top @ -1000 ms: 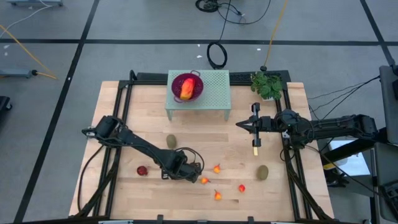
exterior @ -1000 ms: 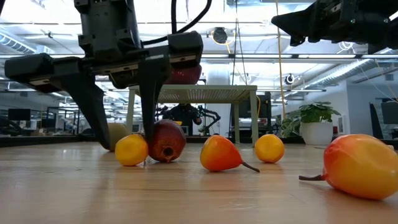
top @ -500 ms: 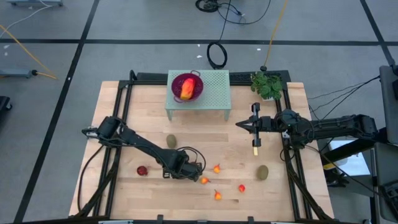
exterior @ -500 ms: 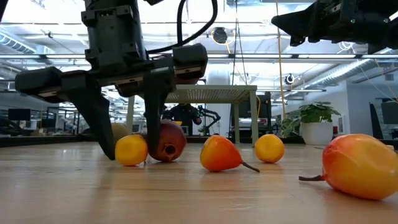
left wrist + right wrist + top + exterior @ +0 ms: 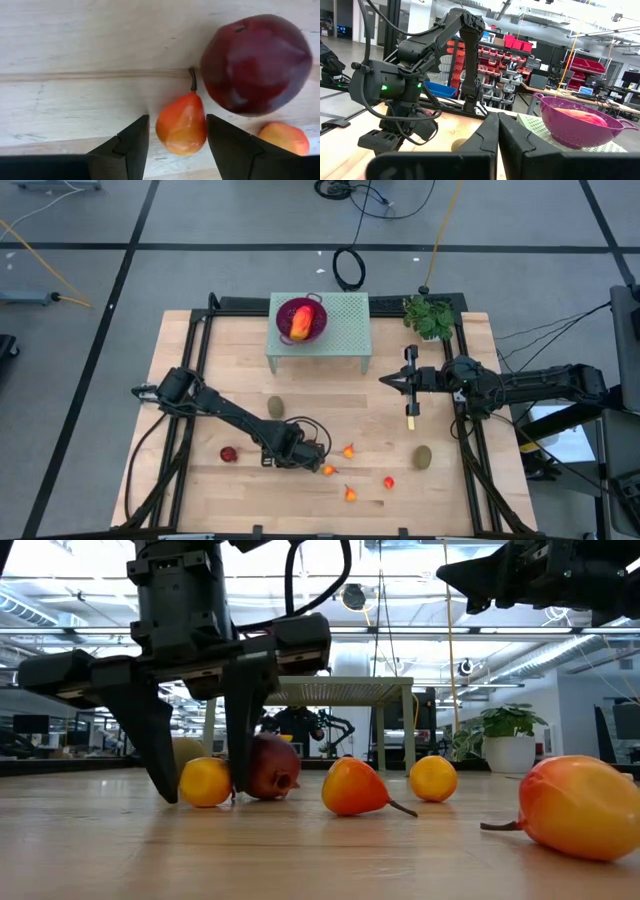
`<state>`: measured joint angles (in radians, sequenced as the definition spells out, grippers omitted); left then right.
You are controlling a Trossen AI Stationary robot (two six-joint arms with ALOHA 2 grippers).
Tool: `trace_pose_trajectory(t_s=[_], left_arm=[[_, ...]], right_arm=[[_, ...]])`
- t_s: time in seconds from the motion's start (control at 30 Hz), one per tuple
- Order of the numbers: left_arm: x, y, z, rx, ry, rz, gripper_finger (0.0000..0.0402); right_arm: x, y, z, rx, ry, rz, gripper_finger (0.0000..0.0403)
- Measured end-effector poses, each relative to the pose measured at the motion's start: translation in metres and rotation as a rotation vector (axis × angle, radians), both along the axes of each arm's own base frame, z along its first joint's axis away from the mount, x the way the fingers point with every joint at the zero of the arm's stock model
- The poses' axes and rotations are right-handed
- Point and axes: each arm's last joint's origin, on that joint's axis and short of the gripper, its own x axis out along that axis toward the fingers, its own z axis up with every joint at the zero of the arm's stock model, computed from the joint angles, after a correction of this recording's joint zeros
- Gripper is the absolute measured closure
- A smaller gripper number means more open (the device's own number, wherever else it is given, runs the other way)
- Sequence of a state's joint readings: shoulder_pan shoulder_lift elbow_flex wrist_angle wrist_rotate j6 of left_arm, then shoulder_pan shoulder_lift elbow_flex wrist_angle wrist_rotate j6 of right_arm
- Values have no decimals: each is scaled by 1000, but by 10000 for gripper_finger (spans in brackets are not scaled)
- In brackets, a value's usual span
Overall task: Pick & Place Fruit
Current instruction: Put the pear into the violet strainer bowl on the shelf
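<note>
My left gripper is open and low over the table, its fingers on either side of a tiny orange-red fruit. A dark red ball lies on the wood right beside that fruit. Other tiny orange-red fruits, a second dark red ball and two brown-green ovals lie scattered on the table. The red-orange oblong sits in the purple bowl. My right gripper is shut and empty, raised over the table's right side. My left gripper comes down from above with a finger on each side of the tiny orange-red fruit's body. One finger looks to be against its side, and the other stands a little off it. The fruit rests on the table.
The bowl stands on a green perforated stand at the far edge. A small potted plant is at the far right corner. Bare wood lies between the stand and the fruits.
My left gripper has sunk toward the table, so its fingertips now reach the wood on either side of the tiny orange-red fruit. That fruit has shifted slightly toward the table's left.
</note>
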<state>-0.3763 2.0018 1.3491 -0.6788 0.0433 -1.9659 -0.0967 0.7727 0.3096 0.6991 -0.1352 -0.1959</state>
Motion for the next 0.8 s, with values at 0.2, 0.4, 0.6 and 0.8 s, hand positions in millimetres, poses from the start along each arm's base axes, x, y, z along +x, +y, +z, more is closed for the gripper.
trace_pose_trajectory(t_s=[0.2,0.4,0.6,0.8], left_arm=[[0,0,0,5,-2,-7,229],[0,1,0,25,-14,-39,272],[0,1,0,23,-14,-37,274],[-4,-3,13,-14,-29,-54,274]], right_arm=[[0,0,0,0,0,0,402],[0,0,0,0,0,0,401],[0,0,0,0,0,0,402],[0,0,0,0,0,0,402]])
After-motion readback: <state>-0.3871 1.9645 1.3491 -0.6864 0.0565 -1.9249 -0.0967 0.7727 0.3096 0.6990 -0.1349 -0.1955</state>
